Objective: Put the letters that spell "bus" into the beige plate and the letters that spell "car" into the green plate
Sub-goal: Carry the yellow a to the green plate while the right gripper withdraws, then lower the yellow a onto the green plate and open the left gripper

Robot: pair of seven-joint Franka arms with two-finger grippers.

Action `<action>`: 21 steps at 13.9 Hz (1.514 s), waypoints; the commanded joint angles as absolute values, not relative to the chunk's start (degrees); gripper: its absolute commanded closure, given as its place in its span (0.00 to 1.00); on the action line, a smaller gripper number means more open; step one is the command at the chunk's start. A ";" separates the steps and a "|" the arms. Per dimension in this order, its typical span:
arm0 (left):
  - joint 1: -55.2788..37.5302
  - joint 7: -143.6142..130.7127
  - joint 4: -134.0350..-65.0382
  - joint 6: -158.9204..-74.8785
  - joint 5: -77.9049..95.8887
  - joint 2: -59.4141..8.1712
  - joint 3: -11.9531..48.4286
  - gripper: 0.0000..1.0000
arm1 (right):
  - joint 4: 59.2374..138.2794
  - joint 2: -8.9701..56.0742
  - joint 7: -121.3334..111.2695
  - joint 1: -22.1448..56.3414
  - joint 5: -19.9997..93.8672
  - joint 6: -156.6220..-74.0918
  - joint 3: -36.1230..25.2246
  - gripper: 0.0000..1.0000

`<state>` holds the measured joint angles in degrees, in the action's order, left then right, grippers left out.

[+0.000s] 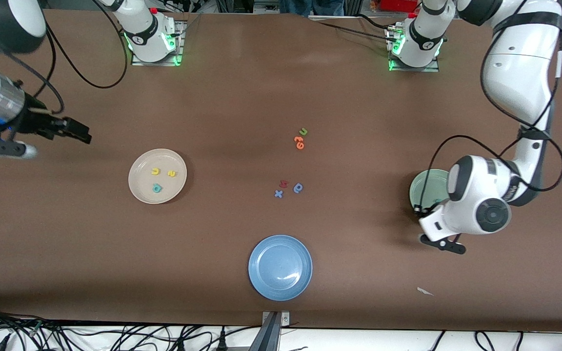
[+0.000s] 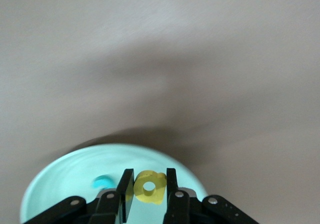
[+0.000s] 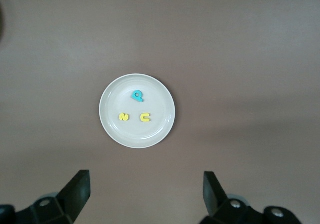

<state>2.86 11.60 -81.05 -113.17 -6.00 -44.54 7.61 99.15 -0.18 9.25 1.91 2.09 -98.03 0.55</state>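
My left fingers (image 2: 149, 190) pinch the yellow letter (image 2: 150, 187) directly over the green plate (image 2: 65, 174), a teal letter (image 2: 101, 182) lying in it, while my right fingers (image 3: 145, 194) move spread high over bare table beside the beige plate (image 3: 112, 126).

The table (image 1: 242, 97) was plain brown. The beige plate (image 1: 137, 187) held a yellow "u" (image 1: 155, 171), a yellow "s" (image 1: 171, 173) and a teal "b" (image 1: 157, 187). The green plate (image 2: 65, 171) was pale mint, with a teal letter (image 2: 101, 182) in it and a yellow "a" (image 2: 150, 186) over it. The loose letters were green (image 1: 303, 131), orange (image 1: 299, 142), red (image 1: 283, 184) and blue (image 1: 298, 187). A third plate (image 1: 280, 267) was blue.
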 commanded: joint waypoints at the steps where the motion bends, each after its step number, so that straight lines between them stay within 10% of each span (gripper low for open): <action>1: 6.14 18.44 -84.46 -112.24 -7.03 -42.28 8.35 0.67 | 100.39 -3.35 9.49 0.53 1.58 -95.65 1.76 0.00; 2: 6.24 18.63 -84.38 -110.24 -7.03 -42.28 8.35 0.17 | 98.37 -2.03 8.80 0.27 1.76 -94.15 1.50 0.00; 3: 6.07 18.02 -84.20 -108.30 -7.03 -41.93 8.26 0.00 | 96.96 -1.41 7.14 -0.35 2.02 -92.74 0.62 0.00; 14: 5.98 8.62 -82.70 -106.70 -6.77 -33.41 8.26 0.00 | 94.75 0.18 4.75 -0.09 1.49 -93.43 0.09 0.00; 21: 0.00 7.65 -96.24 -101.10 -0.26 -10.31 -0.44 0.00 | 94.39 0.18 4.66 0.62 -1.14 -93.43 0.53 0.00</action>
<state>1.67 8.92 -90.37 -103.27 -1.48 -18.70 1.36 95.80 -0.39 5.50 0.47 -0.21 -93.97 0.37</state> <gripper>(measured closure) 0.000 0.000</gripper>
